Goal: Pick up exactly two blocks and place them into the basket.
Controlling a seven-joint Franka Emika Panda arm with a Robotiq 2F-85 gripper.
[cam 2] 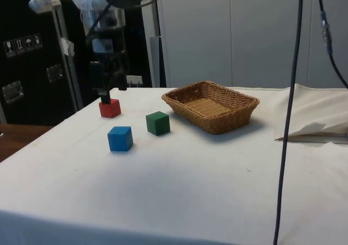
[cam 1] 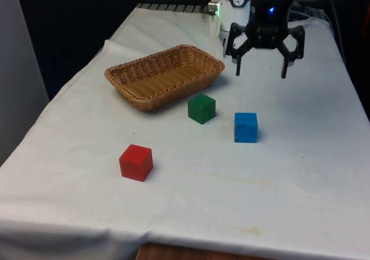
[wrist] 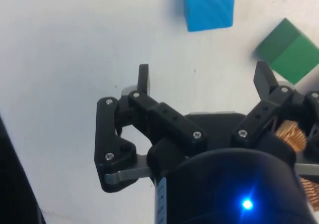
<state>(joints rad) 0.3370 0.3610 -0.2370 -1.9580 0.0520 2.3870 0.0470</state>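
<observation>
A woven wicker basket (cam 1: 132, 78) (cam 2: 240, 100) sits empty on the white cloth. Near it lie a green block (cam 1: 201, 108) (cam 2: 157, 122) (wrist: 289, 52), a blue block (cam 1: 245, 127) (cam 2: 120, 138) (wrist: 209, 6) and a red block (cam 1: 136, 162) (cam 2: 110, 108). My gripper (cam 1: 261, 73) (cam 2: 105, 99) (wrist: 204, 77) hangs open above the table, farther back than the blue block and to the front view's right of the basket. Nothing is between its fingers.
A rumpled fold of cloth (cam 2: 318, 130) lies beyond the basket in the side view. A dark cable (cam 2: 288, 114) hangs across the side view. The table's front edge (cam 1: 191, 247) is near the red block.
</observation>
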